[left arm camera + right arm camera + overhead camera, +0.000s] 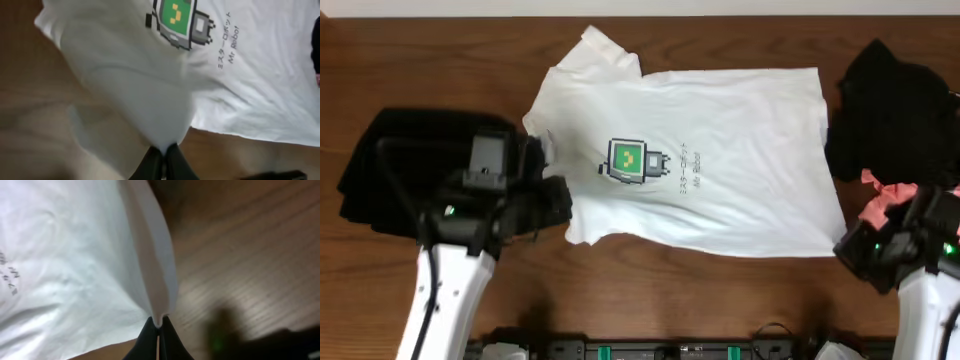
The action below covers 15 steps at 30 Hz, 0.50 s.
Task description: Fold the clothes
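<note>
A white T-shirt [740, 160] with a green-and-grey robot print [628, 160] lies spread on the wooden table, collar end to the left. My left gripper [560, 205] is at its near left sleeve. In the left wrist view this gripper [164, 149] is shut on a lifted pinch of the white fabric [130, 80]. My right gripper [847, 248] is at the shirt's near right hem corner. In the right wrist view it [158, 323] is shut on a raised fold of the shirt [75, 255].
A black garment [380, 170] lies at the left under my left arm. Another black garment [890, 100] and a pink one [885, 195] are heaped at the right edge. Bare wood [670, 290] runs along the near side.
</note>
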Each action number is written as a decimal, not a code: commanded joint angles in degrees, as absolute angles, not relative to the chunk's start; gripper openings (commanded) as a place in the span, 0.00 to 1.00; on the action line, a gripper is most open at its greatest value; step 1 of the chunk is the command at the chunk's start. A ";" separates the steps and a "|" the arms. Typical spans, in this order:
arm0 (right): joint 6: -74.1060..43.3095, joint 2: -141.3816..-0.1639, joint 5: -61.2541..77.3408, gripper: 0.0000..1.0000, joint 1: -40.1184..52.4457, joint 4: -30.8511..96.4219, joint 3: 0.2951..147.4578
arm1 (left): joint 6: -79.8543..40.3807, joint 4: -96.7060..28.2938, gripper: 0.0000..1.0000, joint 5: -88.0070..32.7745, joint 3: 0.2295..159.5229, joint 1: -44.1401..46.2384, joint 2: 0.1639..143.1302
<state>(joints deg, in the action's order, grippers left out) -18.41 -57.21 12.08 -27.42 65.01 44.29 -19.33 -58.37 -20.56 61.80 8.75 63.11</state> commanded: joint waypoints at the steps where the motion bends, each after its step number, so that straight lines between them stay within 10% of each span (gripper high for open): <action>1: -18.41 -55.27 13.76 0.01 -27.29 66.37 47.24 | -19.64 -59.99 0.06 -19.51 63.79 8.82 58.67; 15: -17.47 -70.72 16.10 0.01 -26.55 65.04 63.59 | -19.81 -50.65 0.08 -9.80 63.79 8.75 63.92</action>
